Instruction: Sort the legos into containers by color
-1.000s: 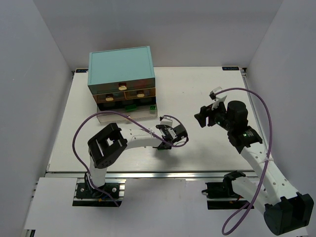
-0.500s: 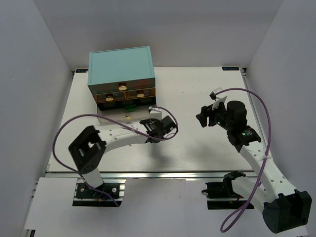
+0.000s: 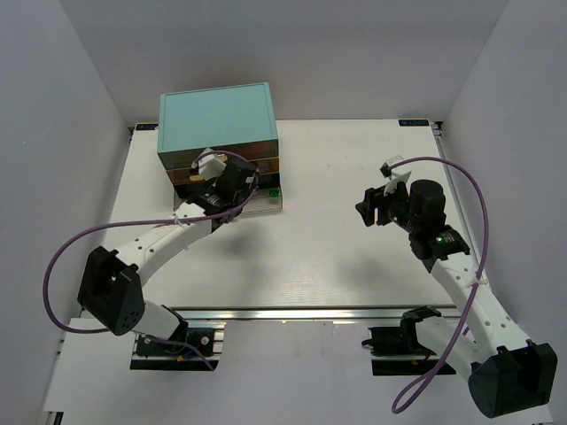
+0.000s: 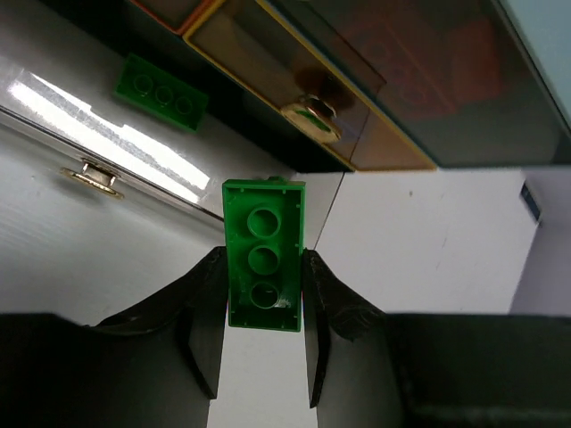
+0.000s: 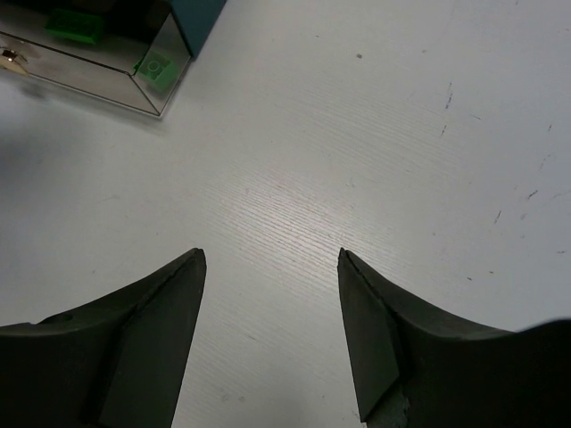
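My left gripper (image 4: 261, 260) is shut on a green lego brick (image 4: 263, 223) and holds it just above the pulled-out bottom drawer (image 4: 134, 152) of the teal cabinet (image 3: 215, 119). In the top view this gripper (image 3: 227, 184) sits at the cabinet's front. Another green brick (image 4: 162, 89) lies inside that open drawer. A small green piece (image 3: 275, 191) lies at the drawer's right end and also shows in the right wrist view (image 5: 153, 67). A shut drawer with a cream knob (image 4: 312, 122) has reddish pieces behind its brown front. My right gripper (image 3: 372, 209) is open and empty above bare table.
The open drawer's clear front with its knob (image 4: 94, 176) juts toward me from the cabinet base. White walls close in the table on the left, back and right. The left arm's purple cable (image 3: 97, 232) loops over the left part of the table.
My left arm has swung from the table's middle up and left to the cabinet front, carrying the green brick over the open drawer. The right arm has barely moved.
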Action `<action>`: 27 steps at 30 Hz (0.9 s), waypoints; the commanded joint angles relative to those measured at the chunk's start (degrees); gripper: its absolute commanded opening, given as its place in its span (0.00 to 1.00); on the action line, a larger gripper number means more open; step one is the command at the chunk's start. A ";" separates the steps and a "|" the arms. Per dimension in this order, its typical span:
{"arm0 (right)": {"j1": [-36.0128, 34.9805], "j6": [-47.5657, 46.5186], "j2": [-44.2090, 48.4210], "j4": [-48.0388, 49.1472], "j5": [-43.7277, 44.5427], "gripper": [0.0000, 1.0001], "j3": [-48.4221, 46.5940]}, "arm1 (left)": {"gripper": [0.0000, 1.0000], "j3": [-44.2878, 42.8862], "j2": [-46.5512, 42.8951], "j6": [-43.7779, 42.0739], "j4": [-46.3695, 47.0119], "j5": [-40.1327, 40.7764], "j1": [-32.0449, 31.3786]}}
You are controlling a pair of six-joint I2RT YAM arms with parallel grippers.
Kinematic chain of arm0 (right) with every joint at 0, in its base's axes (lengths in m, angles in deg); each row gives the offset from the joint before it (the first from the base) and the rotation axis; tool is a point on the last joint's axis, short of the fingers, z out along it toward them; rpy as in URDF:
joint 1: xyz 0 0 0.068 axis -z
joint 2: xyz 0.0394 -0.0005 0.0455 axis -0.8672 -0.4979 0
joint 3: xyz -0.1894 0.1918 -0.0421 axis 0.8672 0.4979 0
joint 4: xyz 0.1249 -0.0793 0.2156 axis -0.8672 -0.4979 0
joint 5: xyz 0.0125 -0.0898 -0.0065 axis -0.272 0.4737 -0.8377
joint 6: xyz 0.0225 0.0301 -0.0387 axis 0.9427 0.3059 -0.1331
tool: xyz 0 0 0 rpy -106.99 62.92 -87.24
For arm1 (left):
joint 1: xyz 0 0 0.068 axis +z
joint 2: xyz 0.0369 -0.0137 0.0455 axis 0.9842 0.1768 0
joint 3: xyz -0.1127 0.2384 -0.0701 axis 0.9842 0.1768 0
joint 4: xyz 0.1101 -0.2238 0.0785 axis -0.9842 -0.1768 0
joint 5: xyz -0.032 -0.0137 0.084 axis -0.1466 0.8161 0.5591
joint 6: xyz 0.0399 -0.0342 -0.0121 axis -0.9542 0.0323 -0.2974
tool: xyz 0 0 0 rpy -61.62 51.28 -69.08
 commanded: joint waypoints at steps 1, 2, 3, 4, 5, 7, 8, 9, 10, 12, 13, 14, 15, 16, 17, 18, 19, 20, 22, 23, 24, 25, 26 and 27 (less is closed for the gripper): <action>0.55 -0.45 0.02 2.93 -0.27 0.66 0.36 | 0.00 2.71 -3.37 11.64 4.00 -1.24 3.12; 0.55 -0.45 0.02 3.02 -0.36 0.66 0.45 | 0.00 3.60 -3.64 14.53 4.97 -1.68 3.75; 0.63 -0.45 0.11 2.93 -0.36 0.66 0.36 | 0.00 4.30 -3.90 16.21 5.58 -1.86 4.36; 0.63 -0.45 0.02 2.84 -0.36 0.66 0.45 | 0.00 5.87 -4.25 17.79 6.55 -2.03 4.89; 0.63 -0.45 0.11 2.93 -0.36 0.66 0.36 | 0.00 6.59 -4.34 19.02 7.60 -2.30 5.85; 0.63 -0.36 0.20 2.93 -0.45 0.66 0.36 | 0.02 7.82 -4.08 22.19 9.62 -2.65 6.56; 0.63 -0.45 0.20 3.02 -0.45 0.66 0.45 | 0.03 8.87 -3.82 22.72 10.33 -2.74 7.35; 0.63 -0.45 0.20 2.93 -0.53 0.66 0.45 | 0.04 9.05 -3.56 23.77 10.77 -2.65 7.36; 0.55 -0.45 0.20 2.93 -0.53 0.66 0.53 | 0.04 9.23 -3.12 24.13 11.65 -2.48 8.14; 0.63 -0.54 0.20 3.10 -0.62 0.66 0.53 | 0.06 9.49 -1.54 24.75 12.18 -2.65 8.94; 0.55 -0.54 0.20 3.02 -0.62 0.66 0.53 | 0.07 9.49 -1.18 24.92 12.36 -2.82 9.64; 0.63 -0.54 0.11 3.02 -0.54 0.66 0.62 | 0.08 9.58 -0.22 25.45 12.71 -3.00 10.43; 0.72 -0.45 0.02 3.02 -0.53 0.66 0.54 | 0.09 9.67 0.22 25.54 13.14 -3.52 10.43; 0.72 -0.54 0.11 3.19 -0.53 0.66 0.62 | 0.11 9.84 0.66 25.71 13.41 -3.79 11.04; 0.81 -0.54 -0.07 3.19 -0.62 0.66 0.62 | 0.13 9.93 1.36 25.98 13.50 -4.05 11.05; 0.72 -0.54 0.02 3.19 -0.62 0.66 0.62 | 0.17 10.11 1.72 26.07 13.76 -4.23 11.74; 0.63 -0.54 -0.07 3.19 -0.62 0.66 0.62 | 0.23 10.11 2.07 26.07 14.29 -4.49 12.27; 0.89 -0.54 -0.15 3.11 -0.62 0.66 0.80 | 0.28 10.02 2.68 26.07 14.29 -4.58 12.89; 0.81 -0.45 -0.24 3.28 -0.71 0.65 0.80 | 0.34 10.11 3.48 26.24 14.55 -5.20 13.50; 0.98 -0.54 -0.24 3.20 -0.71 0.66 0.80 | 0.37 10.11 3.65 26.24 14.73 -5.55 13.51; 0.90 -0.45 -0.42 3.19 -0.80 0.66 0.71 | 0.40 10.28 4.00 26.33 14.99 -5.64 14.03; 0.81 -0.54 -0.33 3.19 -0.80 0.66 0.71 | 0.46 10.72 4.35 26.24 15.69 -5.90 14.56; 0.81 -0.54 -0.33 3.28 -0.89 0.66 0.80 | 0.49 10.90 4.36 26.24 16.22 -6.60 14.56; 0.90 -0.54 -0.51 3.28 -0.97 0.66 0.89 | 0.52 11.33 4.62 26.16 17.09 -6.95 14.56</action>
